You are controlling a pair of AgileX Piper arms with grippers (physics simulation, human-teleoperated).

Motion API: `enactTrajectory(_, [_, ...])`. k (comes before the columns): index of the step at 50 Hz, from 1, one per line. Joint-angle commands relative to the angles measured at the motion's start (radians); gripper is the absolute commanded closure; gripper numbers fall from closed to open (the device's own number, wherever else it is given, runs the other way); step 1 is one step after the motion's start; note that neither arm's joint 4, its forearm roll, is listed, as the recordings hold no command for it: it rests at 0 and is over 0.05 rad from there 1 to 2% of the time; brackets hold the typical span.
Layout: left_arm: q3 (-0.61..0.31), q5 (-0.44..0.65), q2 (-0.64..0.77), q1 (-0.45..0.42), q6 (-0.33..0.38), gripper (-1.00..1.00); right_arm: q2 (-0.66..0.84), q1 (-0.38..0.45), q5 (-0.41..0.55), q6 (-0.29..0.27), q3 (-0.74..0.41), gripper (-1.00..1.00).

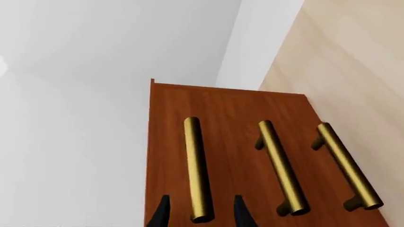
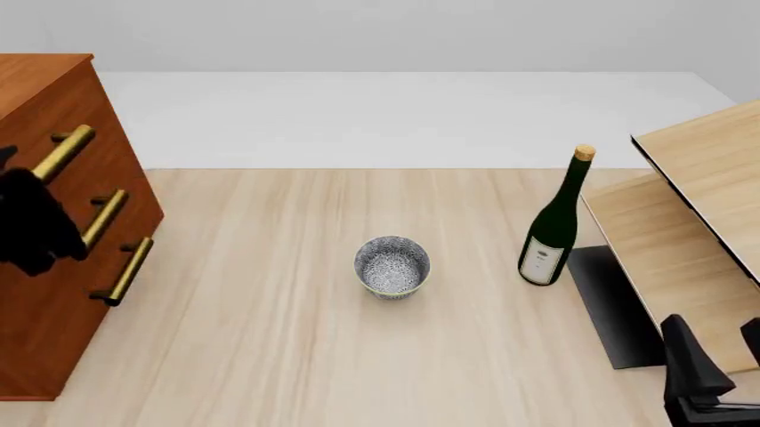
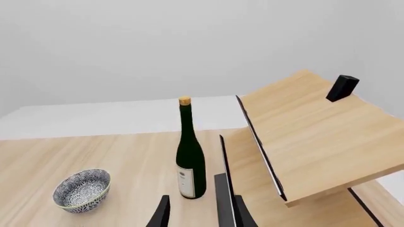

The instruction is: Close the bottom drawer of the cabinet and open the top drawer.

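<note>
The large reddish-brown wooden cabinet (image 2: pixel 53 258) stands at the left edge of the pale wood table (image 2: pixel 285 338), and all three drawer fronts sit flush with each other. The uppermost reddish-brown drawer (image 2: pixel 48 116) shows its brass bar handle (image 2: pixel 62 153) right by the left arm's black gripper (image 2: pixel 36 222). In the left wrist view that gripper (image 1: pixel 198 213) has its two dark fingertips (image 1: pixel 162 213) spread, one on each side of a brass bar, not touching it. The lowest reddish-brown drawer (image 2: pixel 66 342) is pushed in, its brass bar (image 2: pixel 123 271) level with the others. Over on the right, the right arm's black gripper (image 3: pixel 198 213) hovers with fingers parted, facing a dark green wine bottle (image 3: pixel 190 156) and a small blue-patterned bowl (image 3: pixel 82 190) beside pale light-wood furniture (image 3: pixel 315 137).
</note>
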Motion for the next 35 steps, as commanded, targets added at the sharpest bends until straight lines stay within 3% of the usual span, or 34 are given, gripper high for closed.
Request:
enactTrajectory(1, [-0.041, -0.024, 0.064, 0.013, 0.004, -1.0, 0.007, 0.001, -0.008, -0.005, 0.001, -1.0])
enactTrajectory(12, [-0.031, -0.042, 0.084, 0.021, 0.006, -1.0, 0.015, -0.001, -0.016, -0.007, 0.001, -1.0])
enactTrajectory(13, [-0.023, -0.051, 0.082, 0.023, 0.013, 1.0, 0.015, -0.001, -0.017, -0.007, 0.002, -1.0])
enactTrajectory(35, [0.001, -0.022, 0.013, -0.024, 0.024, 1.0, 0.03, -0.002, -0.026, -0.001, -0.004, -1.0])
